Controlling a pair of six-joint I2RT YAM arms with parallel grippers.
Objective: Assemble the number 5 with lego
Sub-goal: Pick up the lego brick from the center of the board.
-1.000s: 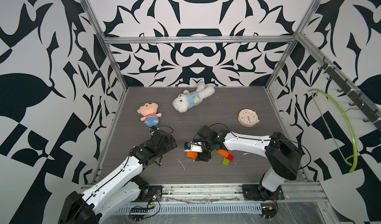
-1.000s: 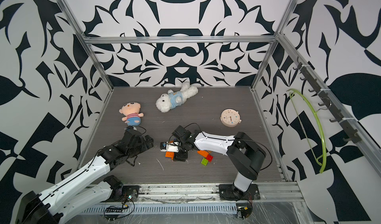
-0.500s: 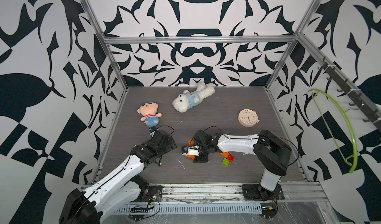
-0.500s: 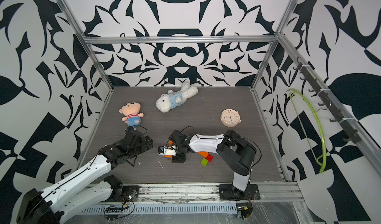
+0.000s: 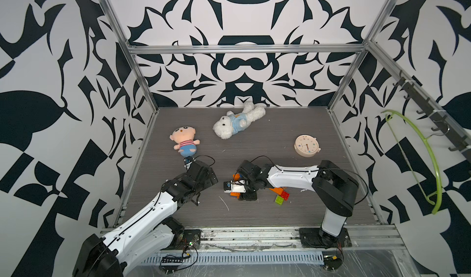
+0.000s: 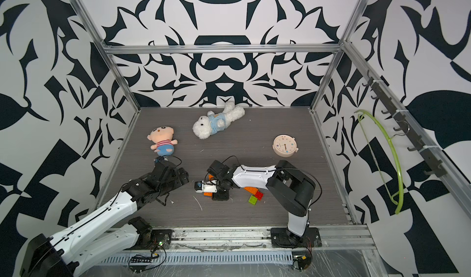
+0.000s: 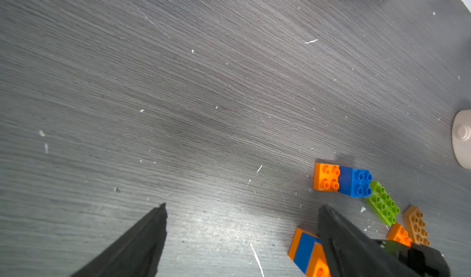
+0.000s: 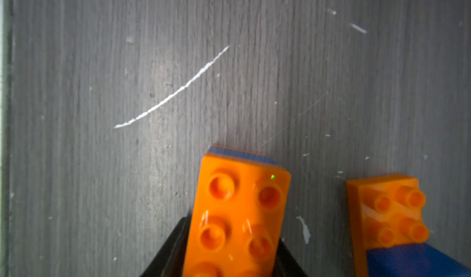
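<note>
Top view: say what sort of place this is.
Likely a robot test cell: an aluminium frame with patterned walls encloses the table; left arm and right arm stand on a rail; lego bricks lie loose.

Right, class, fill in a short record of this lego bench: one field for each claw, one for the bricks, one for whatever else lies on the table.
Left claw: open, above bare table, holding nothing
Right claw: closed around the orange-topped stack, blue layer beneath
Loose bricks: orange and blue pair, green brick, tan brick
Other items: striped plush doll, white plush dog, round clock
Number 5: not yet assembled; bricks lie in separate clusters
</note>
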